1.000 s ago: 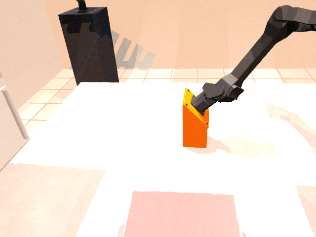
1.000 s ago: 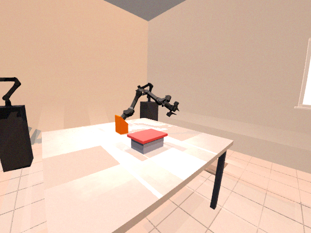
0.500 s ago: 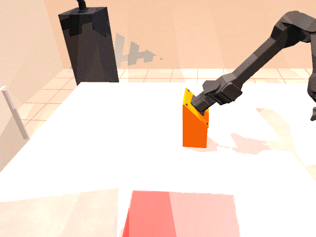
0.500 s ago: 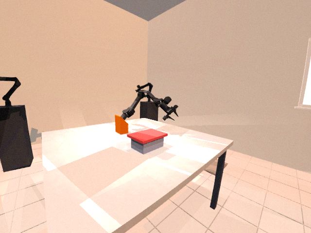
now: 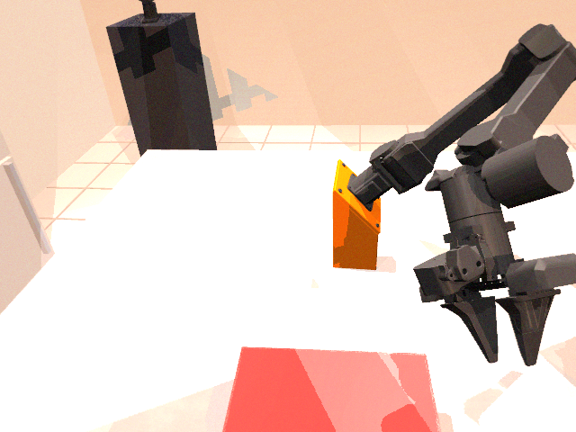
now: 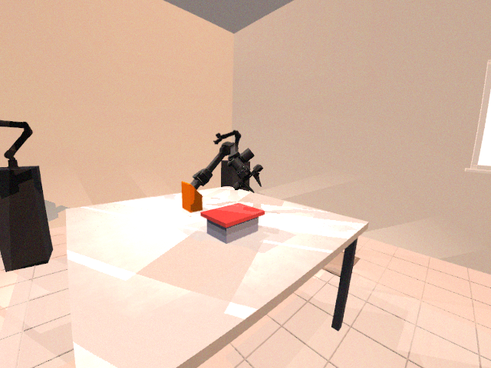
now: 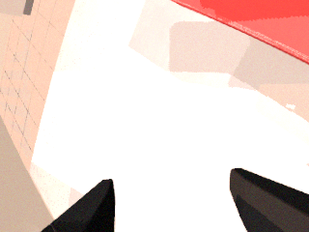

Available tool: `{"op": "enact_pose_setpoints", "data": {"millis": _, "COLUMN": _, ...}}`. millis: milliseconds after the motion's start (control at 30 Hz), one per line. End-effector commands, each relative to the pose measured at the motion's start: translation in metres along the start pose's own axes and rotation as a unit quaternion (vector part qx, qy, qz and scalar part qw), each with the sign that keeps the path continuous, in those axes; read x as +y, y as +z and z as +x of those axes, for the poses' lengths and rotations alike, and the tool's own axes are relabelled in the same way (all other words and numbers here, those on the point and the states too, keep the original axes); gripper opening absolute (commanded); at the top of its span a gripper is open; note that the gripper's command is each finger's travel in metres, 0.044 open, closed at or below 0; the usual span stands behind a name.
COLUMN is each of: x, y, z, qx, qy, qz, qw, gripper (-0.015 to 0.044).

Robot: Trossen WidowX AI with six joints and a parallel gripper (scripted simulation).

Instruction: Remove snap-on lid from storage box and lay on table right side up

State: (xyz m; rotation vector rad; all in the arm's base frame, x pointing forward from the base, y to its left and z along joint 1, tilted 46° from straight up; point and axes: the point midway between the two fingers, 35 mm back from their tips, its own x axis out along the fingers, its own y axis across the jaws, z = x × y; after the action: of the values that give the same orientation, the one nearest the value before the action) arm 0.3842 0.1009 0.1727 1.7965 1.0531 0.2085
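The red lid (image 5: 279, 391) (image 6: 234, 215) (image 7: 275, 16) lies flat on top of the grey storage box (image 6: 242, 231), its rim overhanging the walls. In the top view the lid is cut off by the bottom edge and hides the box. The wrist view shows only a part of the lid at its top right. My gripper (image 5: 511, 362) (image 6: 256, 188) (image 7: 173, 184) is open, with nothing between its fingers. It points down in the top view, to the right of the lid and apart from it.
The orange wedge-shaped mount (image 5: 351, 232) (image 6: 190, 199) carries my arm and stands on the white table (image 5: 209, 260) (image 6: 158, 257), beyond the box in the exterior view. A black pedestal (image 5: 169, 93) (image 6: 24, 221) with another arm stands off the table.
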Motion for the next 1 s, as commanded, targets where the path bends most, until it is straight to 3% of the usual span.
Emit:
{"op": "enact_pose_setpoints", "data": {"millis": 0, "x": -0.031, "y": 0.038, "z": -0.022, "qx": -0.026, "qy": -0.013, "qz": 0.039, "qw": 0.999, "gripper": 0.0235}}
{"op": "enact_pose_setpoints", "data": {"millis": 200, "x": -0.086, "y": 0.092, "z": -0.074, "qx": -0.072, "qy": -0.010, "qz": 0.119, "qw": 0.990, "gripper": 0.0235}}
{"op": "enact_pose_setpoints", "data": {"millis": 433, "x": -0.133, "y": 0.118, "z": -0.121, "qx": -0.103, "qy": 0.022, "qz": 0.209, "qw": 0.972, "gripper": 0.0235}}
{"op": "enact_pose_setpoints", "data": {"millis": 967, "x": -0.140, "y": 0.119, "z": -0.117, "qx": -0.104, "qy": 0.023, "qz": 0.212, "qw": 0.971, "gripper": 0.0235}}
